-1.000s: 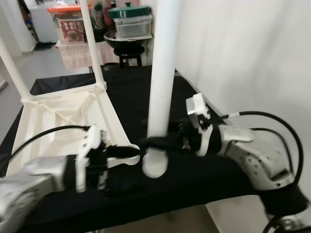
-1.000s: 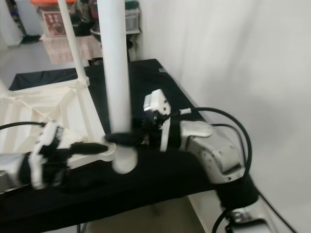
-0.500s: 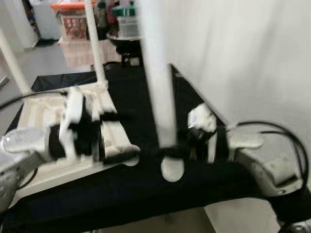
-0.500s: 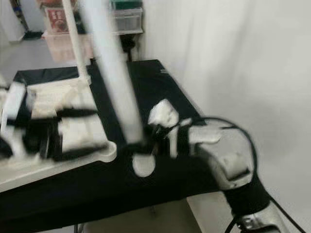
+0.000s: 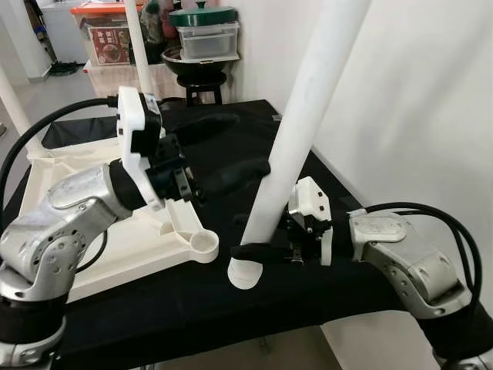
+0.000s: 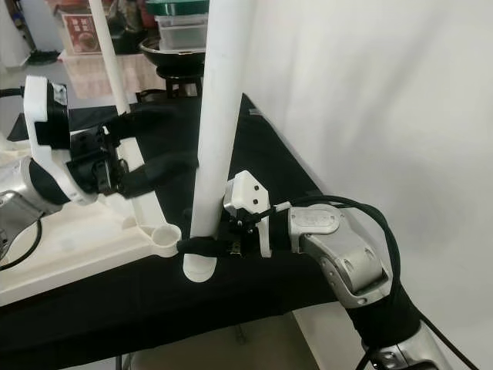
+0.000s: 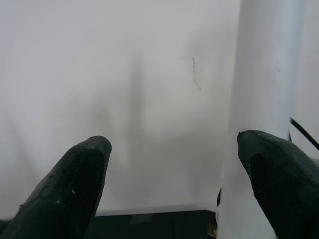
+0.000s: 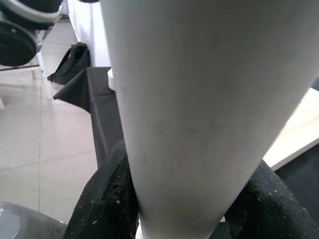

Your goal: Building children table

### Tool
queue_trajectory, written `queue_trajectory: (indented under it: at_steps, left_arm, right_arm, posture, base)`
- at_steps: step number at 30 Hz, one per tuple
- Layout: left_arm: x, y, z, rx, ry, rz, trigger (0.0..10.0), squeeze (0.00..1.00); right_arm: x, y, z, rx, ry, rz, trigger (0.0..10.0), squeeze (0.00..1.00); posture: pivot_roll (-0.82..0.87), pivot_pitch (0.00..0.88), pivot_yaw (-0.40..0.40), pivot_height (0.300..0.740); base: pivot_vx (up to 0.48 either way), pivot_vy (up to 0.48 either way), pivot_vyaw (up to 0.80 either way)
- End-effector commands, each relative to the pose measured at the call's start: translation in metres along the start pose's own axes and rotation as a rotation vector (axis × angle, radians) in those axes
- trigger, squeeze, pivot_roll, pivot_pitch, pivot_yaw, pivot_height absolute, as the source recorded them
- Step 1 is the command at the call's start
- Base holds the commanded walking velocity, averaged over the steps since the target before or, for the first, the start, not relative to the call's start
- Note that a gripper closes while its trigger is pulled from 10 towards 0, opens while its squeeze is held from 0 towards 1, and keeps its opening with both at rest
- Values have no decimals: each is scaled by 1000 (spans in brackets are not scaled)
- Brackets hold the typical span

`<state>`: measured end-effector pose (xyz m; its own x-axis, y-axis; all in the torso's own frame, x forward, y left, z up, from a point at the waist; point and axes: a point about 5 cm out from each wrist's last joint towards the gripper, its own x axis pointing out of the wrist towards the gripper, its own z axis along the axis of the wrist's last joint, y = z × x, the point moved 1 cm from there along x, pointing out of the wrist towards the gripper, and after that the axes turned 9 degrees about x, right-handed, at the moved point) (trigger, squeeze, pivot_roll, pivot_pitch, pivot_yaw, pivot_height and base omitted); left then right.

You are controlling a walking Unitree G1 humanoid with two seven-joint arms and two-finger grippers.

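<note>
Black-clothed bench (image 5: 200, 301), upturned tabletop (image 5: 92, 216) on it; I've got the white leg (image 5: 296, 139) clamped low in the right gripper (image 5: 258, 250). Left gripper (image 5: 223, 150) is wide open, holding nothing. Next imo: swing leg's foot onto corner socket (image 5: 204, 245).

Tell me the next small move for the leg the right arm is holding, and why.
Probably shift the white table leg left so its foot sits over the round corner socket of the upturned tabletop. The right gripper has its jaws shut on the leg near the foot, which is held above the black cloth just beside the socket. The left gripper hangs open near the leg.
</note>
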<state>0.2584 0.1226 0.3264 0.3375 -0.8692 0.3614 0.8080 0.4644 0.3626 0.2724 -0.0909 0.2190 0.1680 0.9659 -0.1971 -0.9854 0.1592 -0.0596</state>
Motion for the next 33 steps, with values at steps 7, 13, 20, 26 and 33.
queue_trajectory:
  at_steps: [7,13,20,26,33]
  left_arm:
    - [0,-30,-3,-59,41,-212,10000,0]
    - [-10,-37,0,-81,69,-269,10000,0]
    - [-17,-34,8,-63,67,-288,10000,0]
    - [-26,-28,10,-39,95,-256,10000,0]
    - [-26,-22,10,-23,101,-212,10000,0]
  right_arm:
    - [16,1,-8,-18,70,21,0,0]
    - [16,-1,-9,-19,78,19,0,0]
    - [17,-10,-7,-15,60,-18,0,0]
    - [13,-17,-2,-5,19,-45,0,0]
    - [12,-18,1,-6,-5,-40,0,0]
  posture:
    - [-16,0,-7,740]
    - [-12,0,-14,740]
    - [-11,0,-16,740]
    - [-10,0,-17,740]
    - [-9,0,-17,740]
  base:
    - [0,0,0]
    - [0,0,0]
    - [0,0,0]
    - [0,0,0]
    - [0,0,0]
